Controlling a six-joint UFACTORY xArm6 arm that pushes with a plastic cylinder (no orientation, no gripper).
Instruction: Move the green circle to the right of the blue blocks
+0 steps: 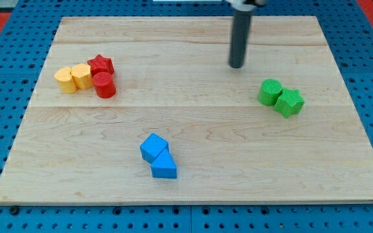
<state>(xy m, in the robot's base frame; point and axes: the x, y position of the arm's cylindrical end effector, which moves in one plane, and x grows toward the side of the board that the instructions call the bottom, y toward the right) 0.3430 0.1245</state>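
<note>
Dark and bare of any gripper, my tip [237, 66] rests on the wooden worktop [193, 188] holding nothing, up-left of the green circle [271, 91], which touches a green block [290, 103], well right of the two blue blocks [158, 156].

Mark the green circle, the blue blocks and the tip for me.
green circle [270, 91], camera view, its top face.
blue blocks [158, 156], camera view, where the pair meets.
my tip [237, 66], camera view, the rod's lower end, up-left of the green circle.
</note>
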